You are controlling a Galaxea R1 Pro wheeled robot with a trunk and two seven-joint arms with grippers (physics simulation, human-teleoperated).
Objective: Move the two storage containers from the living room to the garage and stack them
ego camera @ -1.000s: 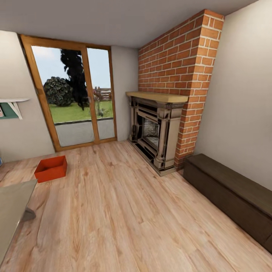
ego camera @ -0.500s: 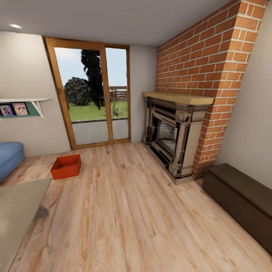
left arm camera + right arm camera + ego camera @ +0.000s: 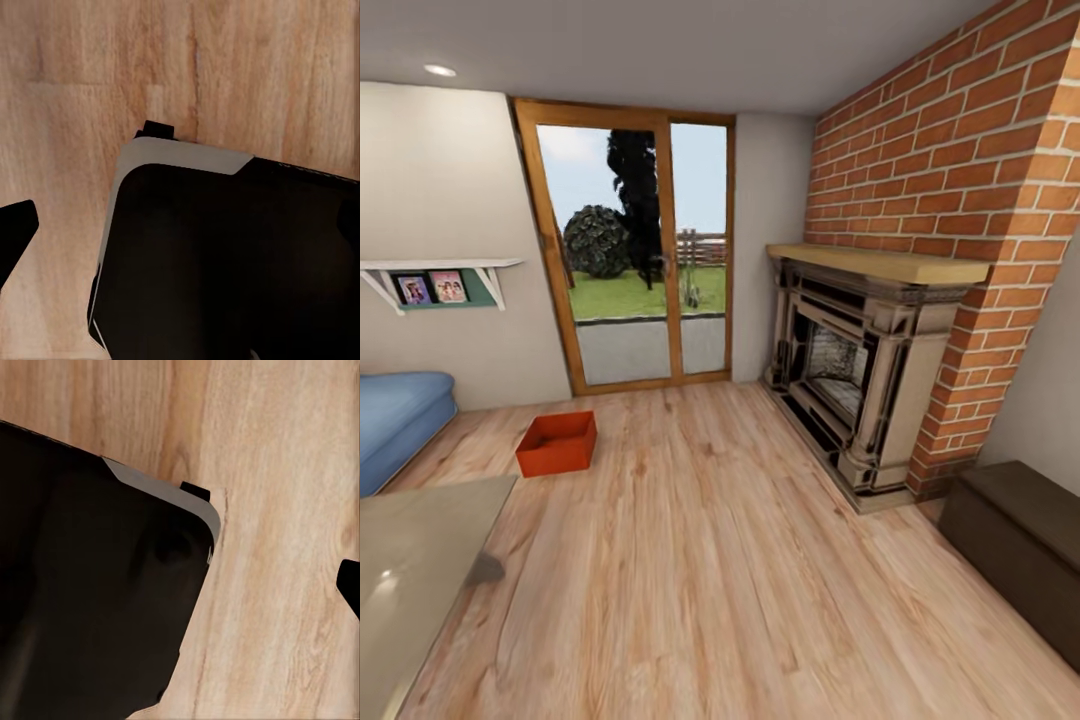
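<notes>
— Against the back wall? Tall orange-wood glazed patio door point(image 3: 635, 245), lawn and dark trees beyond the panes.

— And beside it? Red brick chimney breast point(image 3: 960, 150), with a beige ornate fireplace surround point(image 3: 850, 385) under a pale wooden mantel shelf point(image 3: 875, 263).

— Further along that side? Long low dark-brown bench point(image 3: 1015, 545), just past the brickwork, against the pale wall.

— Opposite side? White bracketed wall shelf point(image 3: 440, 268) with two small framed pictures point(image 3: 430, 288) beneath; lower down, rounded blue upholstered seat point(image 3: 395, 425); nearer, glossy beige tabletop point(image 3: 415, 570).

— Overhead? Round recessed ceiling light point(image 3: 439, 70).
</notes>
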